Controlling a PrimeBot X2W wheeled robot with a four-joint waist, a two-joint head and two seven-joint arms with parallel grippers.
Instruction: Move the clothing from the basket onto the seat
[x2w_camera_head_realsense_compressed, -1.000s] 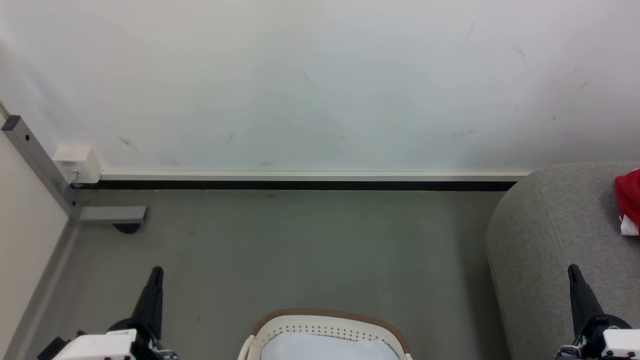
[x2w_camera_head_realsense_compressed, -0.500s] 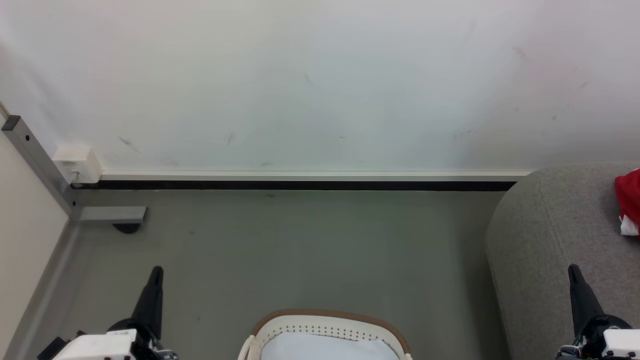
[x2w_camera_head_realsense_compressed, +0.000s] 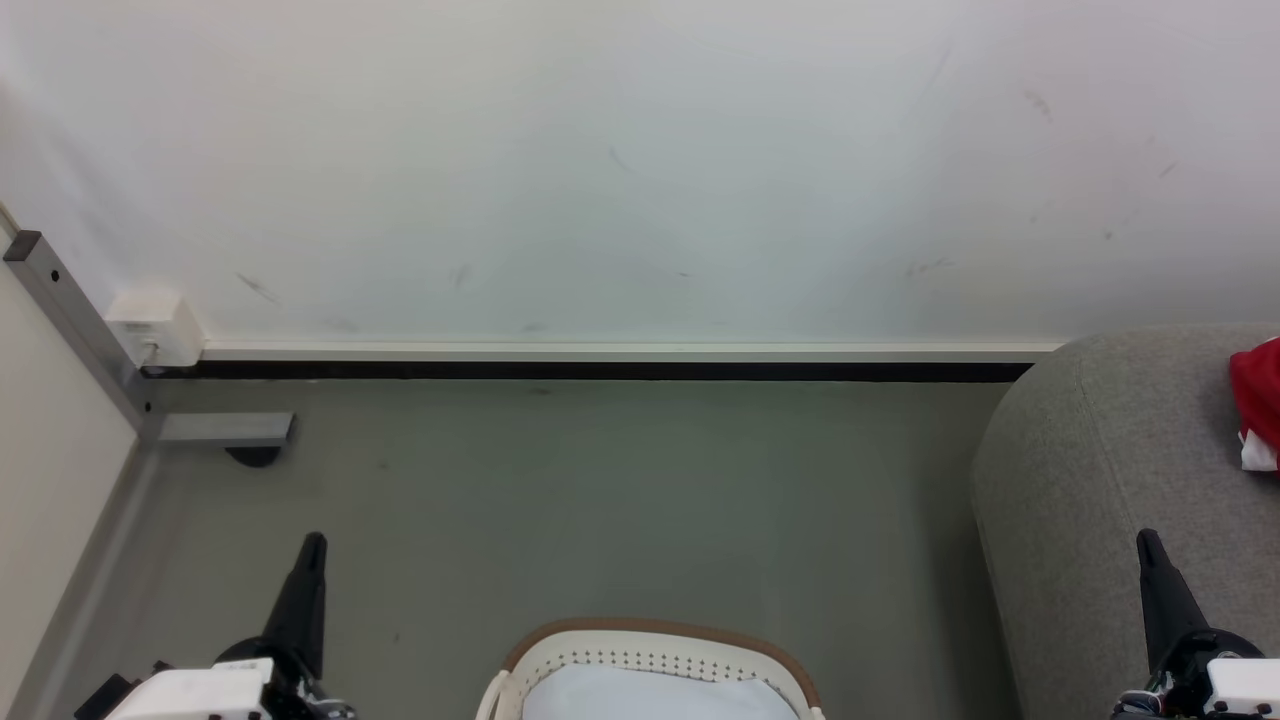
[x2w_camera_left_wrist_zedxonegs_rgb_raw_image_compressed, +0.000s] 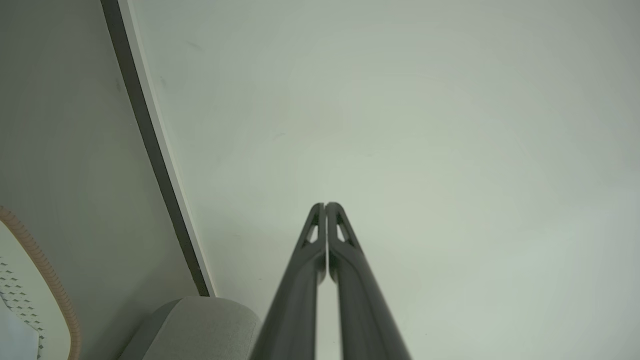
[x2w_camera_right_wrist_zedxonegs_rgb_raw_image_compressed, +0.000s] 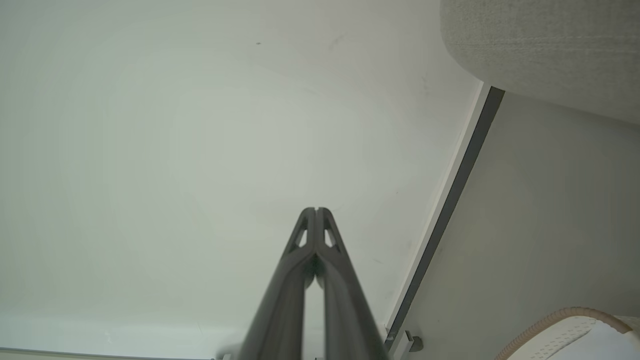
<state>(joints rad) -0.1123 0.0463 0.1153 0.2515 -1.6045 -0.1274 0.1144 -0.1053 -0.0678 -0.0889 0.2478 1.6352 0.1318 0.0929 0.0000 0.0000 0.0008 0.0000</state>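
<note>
The red jersey (x2w_camera_head_realsense_compressed: 1260, 395) with a bit of white trim lies on the grey seat (x2w_camera_head_realsense_compressed: 1110, 470) at the right edge of the head view, mostly cut off. The white basket (x2w_camera_head_realsense_compressed: 655, 655) with its tan-brown rim sits at the bottom centre on the floor, a plain pale cloth (x2w_camera_head_realsense_compressed: 650, 698) inside it. My left gripper (x2w_camera_head_realsense_compressed: 312, 545) is shut and empty at the lower left, left of the basket. Over the seat's front part, my right gripper (x2w_camera_head_realsense_compressed: 1147, 540) is shut and empty. Both wrist views show fingertips pressed together, the left gripper (x2w_camera_left_wrist_zedxonegs_rgb_raw_image_compressed: 325, 206) and the right gripper (x2w_camera_right_wrist_zedxonegs_rgb_raw_image_compressed: 316, 211) pointing at the wall.
A white wall with a dark baseboard (x2w_camera_head_realsense_compressed: 600, 370) runs across behind the grey floor. A grey metal post and foot (x2w_camera_head_realsense_compressed: 225, 430) and a small white box (x2w_camera_head_realsense_compressed: 150, 325) stand in the left corner. The seat (x2w_camera_left_wrist_zedxonegs_rgb_raw_image_compressed: 195, 327) and basket rim (x2w_camera_right_wrist_zedxonegs_rgb_raw_image_compressed: 560, 322) show in the wrist views.
</note>
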